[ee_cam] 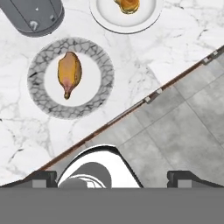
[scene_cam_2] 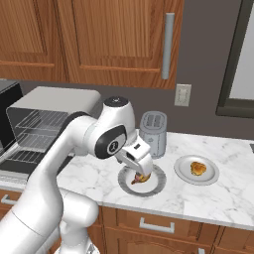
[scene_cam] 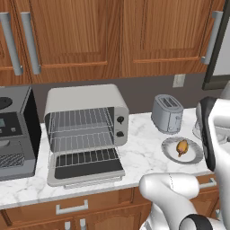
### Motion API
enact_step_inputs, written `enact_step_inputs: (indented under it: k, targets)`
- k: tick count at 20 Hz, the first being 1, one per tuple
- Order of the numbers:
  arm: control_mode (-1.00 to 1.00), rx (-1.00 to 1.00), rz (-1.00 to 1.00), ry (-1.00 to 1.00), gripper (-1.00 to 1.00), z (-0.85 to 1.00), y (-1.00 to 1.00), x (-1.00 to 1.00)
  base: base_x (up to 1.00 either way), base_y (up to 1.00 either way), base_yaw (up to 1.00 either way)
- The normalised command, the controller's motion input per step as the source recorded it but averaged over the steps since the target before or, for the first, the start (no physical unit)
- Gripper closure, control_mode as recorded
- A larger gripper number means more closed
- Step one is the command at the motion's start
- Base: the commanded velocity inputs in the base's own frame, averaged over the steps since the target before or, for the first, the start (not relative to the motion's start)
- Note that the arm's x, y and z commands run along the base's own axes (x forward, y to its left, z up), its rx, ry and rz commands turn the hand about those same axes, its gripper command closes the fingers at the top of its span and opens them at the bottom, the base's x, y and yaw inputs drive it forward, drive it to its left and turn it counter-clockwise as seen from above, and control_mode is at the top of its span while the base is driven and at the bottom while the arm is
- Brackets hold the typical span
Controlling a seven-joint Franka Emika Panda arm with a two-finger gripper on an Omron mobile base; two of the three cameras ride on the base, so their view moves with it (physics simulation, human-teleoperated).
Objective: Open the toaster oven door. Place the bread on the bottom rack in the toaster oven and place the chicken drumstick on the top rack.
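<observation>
Your tool (ee_cam: pixel 112 177) has its fingers spread wide and holds nothing; its two dark tips rise at the bottom of the hand view, over the bench (ee_cam: pixel 175 39) edge and the grey floor beyond it. The chicken drumstick (ee_cam: pixel 69 73) lies up and to the left of the tool in that view, in the upper left of the frame. Its long axis runs nearly top to bottom of the frame, thick end up, thin end down. It rests alone on a plate with a grey marbled rim (ee_cam: pixel 98 65). The bread (ee_cam: pixel 128 5) sits alone on a plain white plate (ee_cam: pixel 146 17) at the top edge, just beyond.

In the left base view, the toaster oven (scene_cam: pixel 85 130) stands at centre left, well apart from both plates. The toaster oven door (scene_cam: pixel 85 168) hangs fully down. The top rack (scene_cam: pixel 80 119) and the bottom rack (scene_cam: pixel 81 141) both look bare. Expect to reach up, past the drumstick, and lower onto the bread, fingers across its narrow width.
</observation>
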Motion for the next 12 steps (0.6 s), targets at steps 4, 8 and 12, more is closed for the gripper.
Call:
enact_step_inputs:
  k: [4,8,12]
  targets:
    - [-1.00,0.00,-0.08,0.08,-1.00,0.00,-0.10,0.01,0.00,0.00,0.00]
    - [-1.00,0.00,-0.08,0.13,-1.00,-0.01,-0.09,0.01,0.00,0.00,0.00]
    - [-1.00,0.00,-0.12,0.14,-1.00,-0.02,-0.05,0.06,0.00,0.00,0.00]
